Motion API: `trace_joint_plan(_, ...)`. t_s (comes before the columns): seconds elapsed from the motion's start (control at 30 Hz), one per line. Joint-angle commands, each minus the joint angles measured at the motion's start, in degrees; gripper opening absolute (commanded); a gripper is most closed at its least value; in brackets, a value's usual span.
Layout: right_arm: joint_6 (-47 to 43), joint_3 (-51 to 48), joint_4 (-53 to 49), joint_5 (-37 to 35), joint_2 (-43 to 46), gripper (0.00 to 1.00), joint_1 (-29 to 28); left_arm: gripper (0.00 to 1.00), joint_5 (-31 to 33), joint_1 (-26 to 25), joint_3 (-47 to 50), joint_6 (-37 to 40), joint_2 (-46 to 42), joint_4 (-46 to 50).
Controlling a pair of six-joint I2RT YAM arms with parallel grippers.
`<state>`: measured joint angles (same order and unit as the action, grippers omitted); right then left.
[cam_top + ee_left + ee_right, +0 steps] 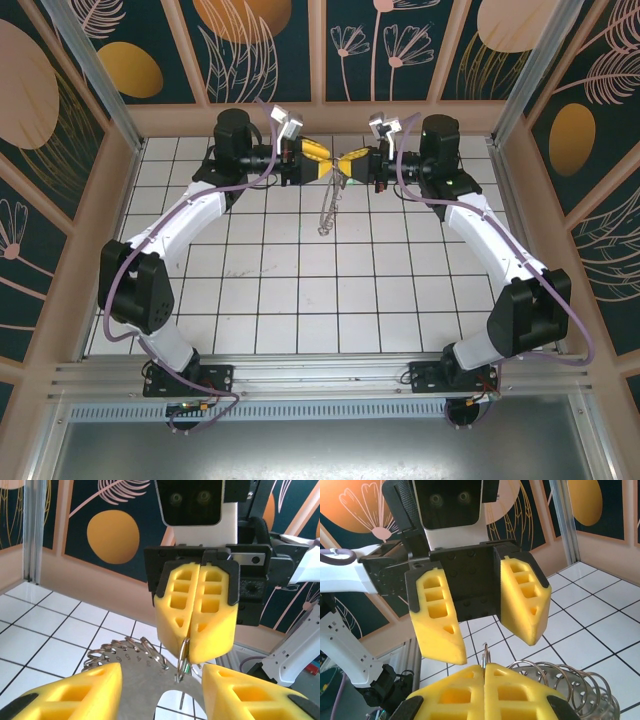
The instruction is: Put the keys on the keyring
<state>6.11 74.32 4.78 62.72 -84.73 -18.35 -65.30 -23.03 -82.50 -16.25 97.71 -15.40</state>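
Right gripper (191, 652) clamped on the keyring (131, 647), left gripper (487, 645) jaws spread opposite; it should approach level and centred before pinching.

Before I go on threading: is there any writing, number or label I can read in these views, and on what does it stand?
Nothing can be read in any view.
On the keyring, left wrist view: a row of small marks on the grey metal beside the loops, too blurred to read.
On the wall panels: painted leaves and circles, no writing.
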Motion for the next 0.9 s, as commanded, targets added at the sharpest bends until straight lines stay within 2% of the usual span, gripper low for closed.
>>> trace_joint_plan(0.0,0.7,1.2,4.3,2.1,-0.2,0.00,0.3,0.45,-2.2,0.0,-0.9,-3.1,0.2,-5.4)
trace_joint_plan(0.6,1.5,1.0,5.7,2.5,-1.0,0.00,0.1,0.40,-2.3,-0.9,-1.0,-7.1,3.0,-10.8)
trace_joint_plan(0.87,1.9,0.7,6.1,2.6,-1.2,0.00,-0.1,0.33,-2.3,-1.6,-1.3,-7.6,3.5,-11.5)
